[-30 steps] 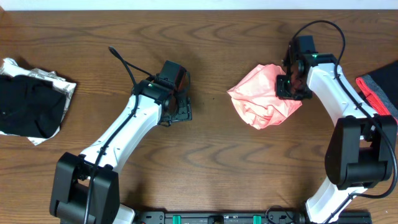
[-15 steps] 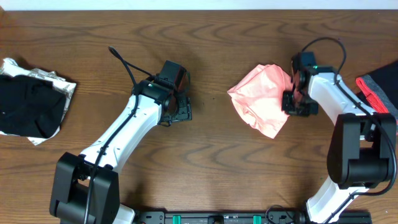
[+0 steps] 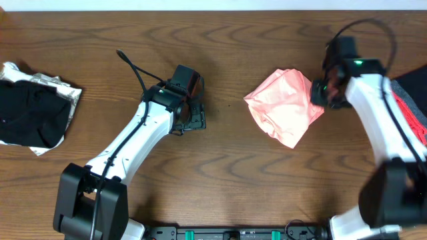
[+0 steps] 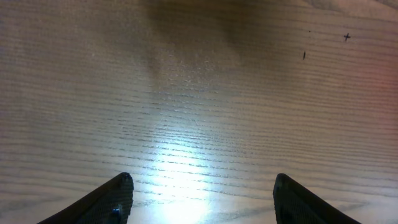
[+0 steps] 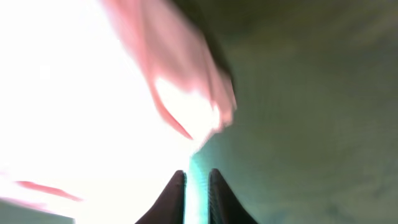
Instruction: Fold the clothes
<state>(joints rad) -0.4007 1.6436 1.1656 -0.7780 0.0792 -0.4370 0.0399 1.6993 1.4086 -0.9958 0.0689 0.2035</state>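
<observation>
The salmon-pink T-shirt [image 3: 283, 107] lies crumpled on the wooden table right of centre, with no lettering showing. My right gripper [image 3: 322, 95] is at its right edge. In the right wrist view the fingers [image 5: 198, 177] are almost together, and the blurred, overexposed pink cloth [image 5: 174, 74] tapers down to their tips, but they are raised above it and hold none of it. My left gripper [image 3: 190, 120] rests left of centre, well apart from the shirt. In the left wrist view its fingers [image 4: 202, 186] are wide open over bare wood.
A black garment on a pale cloth [image 3: 33, 110] lies at the far left edge. Red and grey clothes [image 3: 407, 97] lie at the far right edge, just beyond my right arm.
My right gripper dragged the shirt's right side outward, stretching a corner toward the lower right, then moved up along its right edge. The left arm has not moved.
</observation>
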